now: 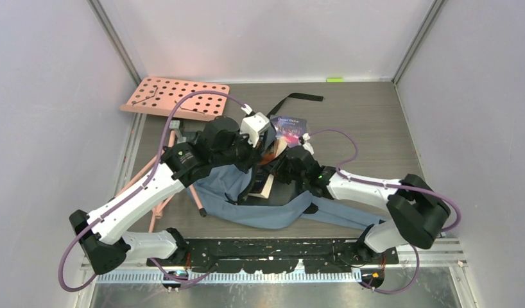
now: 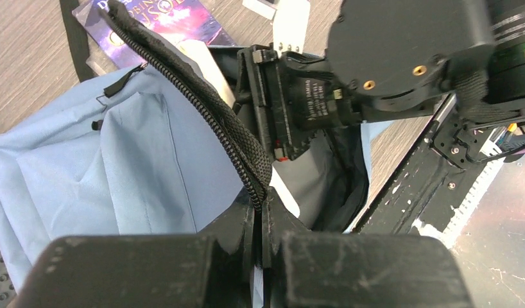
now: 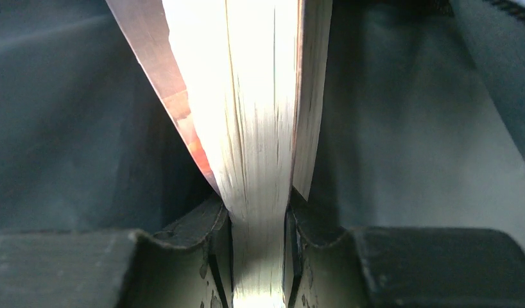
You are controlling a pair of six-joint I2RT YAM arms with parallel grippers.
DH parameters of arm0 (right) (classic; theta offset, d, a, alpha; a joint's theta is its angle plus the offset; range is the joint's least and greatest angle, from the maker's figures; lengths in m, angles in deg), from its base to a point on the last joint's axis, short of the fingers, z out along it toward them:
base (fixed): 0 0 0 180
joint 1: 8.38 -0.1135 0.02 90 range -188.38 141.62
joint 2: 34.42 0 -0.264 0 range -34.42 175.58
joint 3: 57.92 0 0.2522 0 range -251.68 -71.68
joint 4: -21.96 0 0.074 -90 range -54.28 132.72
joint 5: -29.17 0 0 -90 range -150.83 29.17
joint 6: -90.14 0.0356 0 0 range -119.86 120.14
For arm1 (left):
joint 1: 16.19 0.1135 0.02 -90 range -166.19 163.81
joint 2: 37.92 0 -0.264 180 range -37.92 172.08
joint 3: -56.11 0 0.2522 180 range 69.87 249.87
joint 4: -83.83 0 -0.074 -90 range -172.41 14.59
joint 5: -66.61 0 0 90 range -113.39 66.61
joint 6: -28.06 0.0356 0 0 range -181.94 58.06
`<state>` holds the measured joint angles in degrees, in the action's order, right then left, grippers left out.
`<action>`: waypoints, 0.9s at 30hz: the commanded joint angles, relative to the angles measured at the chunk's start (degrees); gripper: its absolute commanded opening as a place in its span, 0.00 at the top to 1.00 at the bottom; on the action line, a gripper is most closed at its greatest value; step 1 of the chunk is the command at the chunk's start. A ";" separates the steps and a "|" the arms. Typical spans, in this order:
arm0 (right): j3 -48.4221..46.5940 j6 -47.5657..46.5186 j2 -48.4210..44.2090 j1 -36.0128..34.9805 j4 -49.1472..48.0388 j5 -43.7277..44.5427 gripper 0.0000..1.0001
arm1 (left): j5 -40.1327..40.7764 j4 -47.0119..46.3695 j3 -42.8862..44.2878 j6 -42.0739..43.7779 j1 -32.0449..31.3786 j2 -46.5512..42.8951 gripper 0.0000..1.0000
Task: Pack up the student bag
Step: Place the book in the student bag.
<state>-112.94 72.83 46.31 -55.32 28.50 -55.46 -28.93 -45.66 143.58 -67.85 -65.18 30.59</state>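
Observation:
The student bag (image 1: 279, 208) lies in the middle of the table, blue-grey with its mouth held up. My left gripper (image 2: 265, 204) is shut on the bag's black zipper edge (image 2: 202, 102) and lifts it; from above this gripper (image 1: 263, 146) sits over the opening. My right gripper (image 3: 258, 224) is shut on a thick book (image 3: 260, 115), page edges facing the camera, inside the bag's dark lining (image 3: 414, 128). From above, the right gripper (image 1: 277, 172) and the book's cream pages (image 1: 267, 186) reach into the opening.
A second book with a purple cover (image 1: 291, 128) lies just behind the bag, also seen in the left wrist view (image 2: 176, 16). A pink pegboard (image 1: 176, 96) sits at the back left, pink rods (image 1: 183, 189) beside the bag, a black strap (image 1: 298, 98) behind.

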 commanded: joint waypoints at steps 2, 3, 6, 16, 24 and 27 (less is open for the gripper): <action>-3.58 0.23 5.35 -0.85 -9.98 8.45 0.99 | -3.16 -6.38 -0.68 -2.03 0.19 -4.06 1.00; -5.00 -0.63 6.39 -0.90 -9.33 8.09 0.97 | -3.17 -6.43 -0.86 -2.02 0.21 -4.30 1.00; -8.36 -4.94 10.09 -1.64 -2.52 7.30 0.82 | -2.06 -7.04 -2.74 -1.86 0.58 -5.02 1.00; -7.39 -13.10 6.89 -2.11 4.31 8.03 0.30 | -1.92 -8.25 -6.98 -3.31 1.97 -6.86 1.00; -6.39 -13.27 7.07 -2.11 5.53 7.85 0.54 | -2.28 -8.34 -7.66 -3.66 2.15 -7.25 1.00; -7.05 -13.89 9.86 -2.11 2.76 4.80 0.61 | -2.29 -8.22 -7.79 -3.58 2.15 -7.51 1.00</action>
<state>-119.36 60.19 55.18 -57.06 35.43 -49.12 -29.72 -50.56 135.65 -70.91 -63.30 25.41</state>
